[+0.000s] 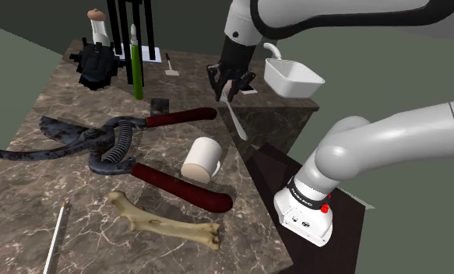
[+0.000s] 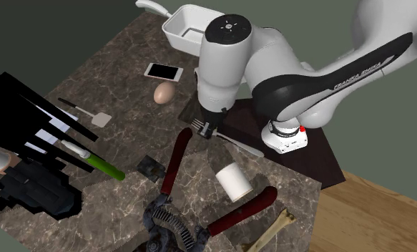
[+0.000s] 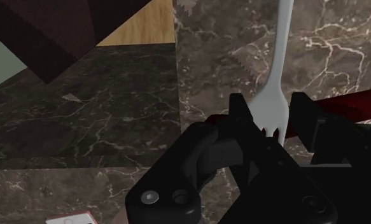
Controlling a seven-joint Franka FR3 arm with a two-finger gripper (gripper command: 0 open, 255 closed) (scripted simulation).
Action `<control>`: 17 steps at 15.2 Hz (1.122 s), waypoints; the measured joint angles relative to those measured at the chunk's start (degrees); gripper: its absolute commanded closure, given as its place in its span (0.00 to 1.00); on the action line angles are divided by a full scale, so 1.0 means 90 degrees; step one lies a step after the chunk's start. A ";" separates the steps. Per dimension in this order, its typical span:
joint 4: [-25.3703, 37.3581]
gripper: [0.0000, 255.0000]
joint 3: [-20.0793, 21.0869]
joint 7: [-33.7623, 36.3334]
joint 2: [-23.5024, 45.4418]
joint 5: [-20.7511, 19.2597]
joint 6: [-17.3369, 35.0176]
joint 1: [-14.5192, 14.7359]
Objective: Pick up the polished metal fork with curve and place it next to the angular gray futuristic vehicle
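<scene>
Since the fork (image 3: 278, 63) sits between my fingers at its tine end, I log the pick as done, or nearly so. My gripper (image 3: 269, 108) is narrowed onto the fork's head, 1 finger on each side, and the pale handle runs out past the fingertips. In the shoulder view the fork slants down from the gripper over the table's edge on the stand side; it looks clear of the marble, though I cannot be sure the low end is off.

Left to do: 1 carry and 1 release. The vehicle (image 1: 95, 64), drawn dark and angular, stands at the table's (image 1: 54, 187) far corner, at the shoulder view's upper left, well apart from the fork. My judgement is that less than half the task is complete.

In the shoulder view, mostly on the near side of the path from fork to vehicle lie the big red-handled shears (image 1: 100, 142), so the carry should pass behind them.

Containers, 2 noted:
- White dish (image 1: 293, 87) with a handle, near my gripper at the table's edge; the second exterior view shows nothing in it.
- White mug (image 1: 202, 159), on its side beside the shears' handles; contents not visible.
</scene>
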 measured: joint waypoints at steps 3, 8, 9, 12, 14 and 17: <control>0.0374 1.00 -0.0004 -0.0011 0.0323 -0.0090 -0.0049 -0.0104; 0.1389 1.00 0.0089 0.0005 0.1626 -0.0404 0.0231 -0.0441; 0.1632 1.00 0.0139 0.0052 0.1938 -0.0480 0.0297 -0.0499; 0.2287 1.00 0.0196 0.0110 0.2694 -0.0713 0.0372 -0.0652; 0.2676 1.00 0.0230 0.0159 0.3144 -0.0870 0.0415 -0.0722; 0.3636 1.00 0.0291 0.0295 0.4068 -0.1208 0.0329 -0.0810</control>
